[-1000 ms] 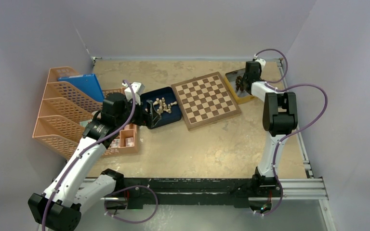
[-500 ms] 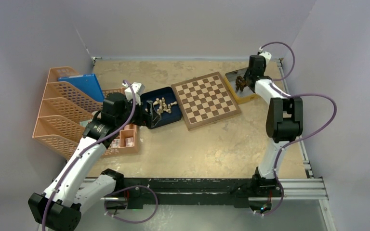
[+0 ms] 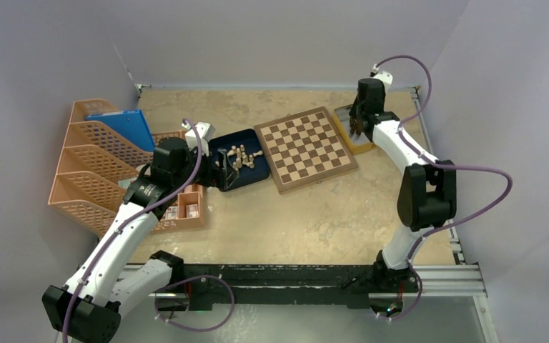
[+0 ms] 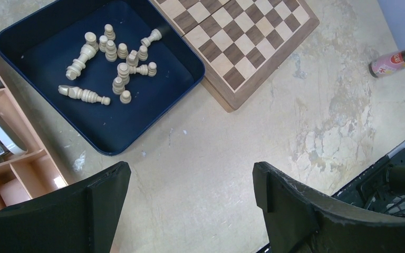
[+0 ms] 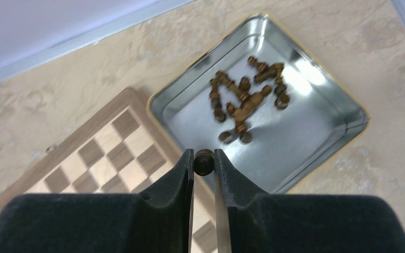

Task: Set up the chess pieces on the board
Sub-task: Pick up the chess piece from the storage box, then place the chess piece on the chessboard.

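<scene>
The chessboard (image 3: 303, 148) lies at mid table with no pieces on it; its corner shows in the left wrist view (image 4: 242, 37) and in the right wrist view (image 5: 89, 158). My right gripper (image 5: 204, 162) is shut on a dark brown chess piece (image 5: 204, 162), held above the near rim of the silver tin (image 5: 316, 132). Several dark pieces (image 5: 242, 100) lie in that tin. In the top view the right gripper (image 3: 361, 123) hangs over the tin (image 3: 361, 146). My left gripper (image 4: 190, 182) is open and empty above bare table near the blue tray (image 4: 47, 31), which holds several cream pieces (image 4: 118, 60).
Orange file racks (image 3: 93, 171) with a blue folder (image 3: 125, 125) and a small compartment box (image 3: 182, 211) stand at the left. A pink tube (image 4: 398, 60) stands on the table right of the board in the left wrist view. Walls close in on three sides.
My right arm has swung its elbow outward and its gripper has risen over the tin. The left arm has not moved.
</scene>
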`<state>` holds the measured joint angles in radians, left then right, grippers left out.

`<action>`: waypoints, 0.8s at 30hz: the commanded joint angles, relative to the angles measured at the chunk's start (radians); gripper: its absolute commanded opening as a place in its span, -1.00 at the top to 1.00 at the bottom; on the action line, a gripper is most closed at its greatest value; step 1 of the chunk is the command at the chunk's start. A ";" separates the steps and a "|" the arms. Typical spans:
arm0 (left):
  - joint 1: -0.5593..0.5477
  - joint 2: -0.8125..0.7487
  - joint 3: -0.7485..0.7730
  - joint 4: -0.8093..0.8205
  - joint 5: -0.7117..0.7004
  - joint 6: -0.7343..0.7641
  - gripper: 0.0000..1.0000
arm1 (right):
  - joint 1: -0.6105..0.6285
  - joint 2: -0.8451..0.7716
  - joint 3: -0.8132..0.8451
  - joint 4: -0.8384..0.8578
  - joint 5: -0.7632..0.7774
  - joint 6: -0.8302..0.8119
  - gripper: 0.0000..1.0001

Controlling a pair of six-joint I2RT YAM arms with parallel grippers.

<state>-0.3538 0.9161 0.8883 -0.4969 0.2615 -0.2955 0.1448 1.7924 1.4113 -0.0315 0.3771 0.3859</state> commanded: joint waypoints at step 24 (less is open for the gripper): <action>0.004 -0.017 0.009 0.023 0.024 -0.005 -0.73 | 0.234 -0.328 -0.440 -0.005 -0.052 0.101 0.74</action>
<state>-0.3538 0.9070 0.8883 -0.4984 0.2687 -0.2958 0.3573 1.4681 0.9798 -0.0849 0.3500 0.4603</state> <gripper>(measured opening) 0.867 0.189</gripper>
